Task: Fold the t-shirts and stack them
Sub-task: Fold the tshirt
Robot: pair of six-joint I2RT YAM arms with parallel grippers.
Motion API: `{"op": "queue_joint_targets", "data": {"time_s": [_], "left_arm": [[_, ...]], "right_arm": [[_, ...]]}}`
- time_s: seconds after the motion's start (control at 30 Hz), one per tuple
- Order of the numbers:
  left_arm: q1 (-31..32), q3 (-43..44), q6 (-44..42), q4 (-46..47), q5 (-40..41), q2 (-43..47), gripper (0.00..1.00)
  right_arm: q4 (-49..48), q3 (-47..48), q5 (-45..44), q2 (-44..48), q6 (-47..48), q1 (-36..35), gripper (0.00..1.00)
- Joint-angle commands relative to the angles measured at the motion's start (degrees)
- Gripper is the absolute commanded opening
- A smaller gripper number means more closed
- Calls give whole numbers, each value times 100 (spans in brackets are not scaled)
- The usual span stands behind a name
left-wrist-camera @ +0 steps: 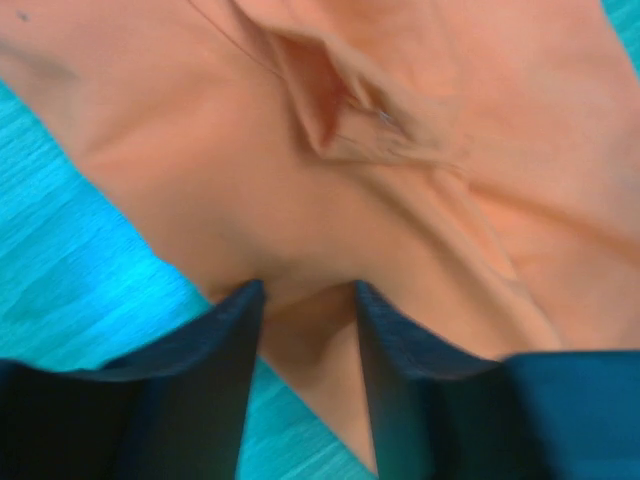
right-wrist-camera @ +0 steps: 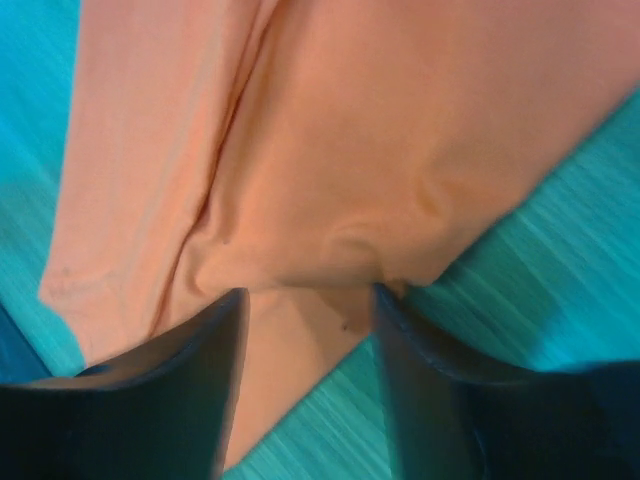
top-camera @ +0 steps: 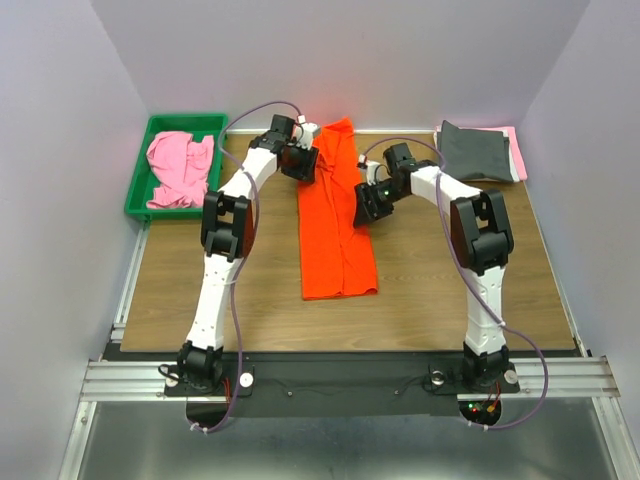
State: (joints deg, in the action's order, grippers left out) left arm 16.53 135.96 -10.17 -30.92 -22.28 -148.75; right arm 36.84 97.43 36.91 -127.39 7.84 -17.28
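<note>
The bright orange t-shirt (top-camera: 335, 240) lies on the wooden table as a long strip folded lengthwise. My left gripper (top-camera: 300, 163) is at its far left edge; in the left wrist view (left-wrist-camera: 306, 290) the jaws stand apart over the shirt's edge (left-wrist-camera: 400, 220), which is creased just beyond the tips. My right gripper (top-camera: 365, 208) is at the shirt's right edge, also with jaws apart (right-wrist-camera: 307, 292), cloth (right-wrist-camera: 350, 130) wrinkled at the tips. A light pink t-shirt (top-camera: 180, 170) lies crumpled in the tray. A folded dark grey t-shirt (top-camera: 478, 150) rests on a pink one (top-camera: 517, 150) at the far right.
The green plastic tray (top-camera: 140, 180) stands at the far left corner of the table (top-camera: 450, 290). White walls close in the back and sides. A metal rail runs along the near edge by the arm bases.
</note>
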Motion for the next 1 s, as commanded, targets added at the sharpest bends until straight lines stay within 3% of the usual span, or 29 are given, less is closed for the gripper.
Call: {"op": "queue_joint_targets", "data": {"time_s": [0.0,0.03,0.13,0.17,0.23,0.33,0.47,0.53,0.63,0.73,0.8,0.97], "left_arm": [[-80,-403,-222,121,-285,767,59],[-80,-473,-257,130,-338,1099,66],[-80,-641,-406,191,-452,1767,82],[-80,-676,-441,156,-505,1918,93],[-89,-842,-625,86,-636,2435,97],[-98,-1281,-802,199,-698,3356,97],[-107,-2981,-863,1338,-462,4887,98],[-98,-4030,-802,2259,-242,5775,98],[-98,-5084,-749,2853,-118,6557,99],[-89,-5509,-1660,2417,-652,6990,99],[-54,-6211,-2319,1994,-1277,7253,99],[603,-8197,-3446,1932,-980,8413,89]], "right_arm": [[-142,4,141,644,87,23,72],[-116,48,298,837,130,5,81],[121,66,248,1111,454,-4,82],[243,31,203,1303,569,-4,82],[367,22,11,1671,947,-4,82],[368,-83,-253,2173,1631,-4,86],[333,-84,-544,2876,2423,-4,99],[271,-57,-588,2974,2372,-4,100],[271,-118,-492,3001,2284,-4,100],[350,-241,-281,3036,2353,-4,100],[455,-627,-18,3167,2939,-12,100],[386,-2366,151,4158,4487,-371,99]]}}
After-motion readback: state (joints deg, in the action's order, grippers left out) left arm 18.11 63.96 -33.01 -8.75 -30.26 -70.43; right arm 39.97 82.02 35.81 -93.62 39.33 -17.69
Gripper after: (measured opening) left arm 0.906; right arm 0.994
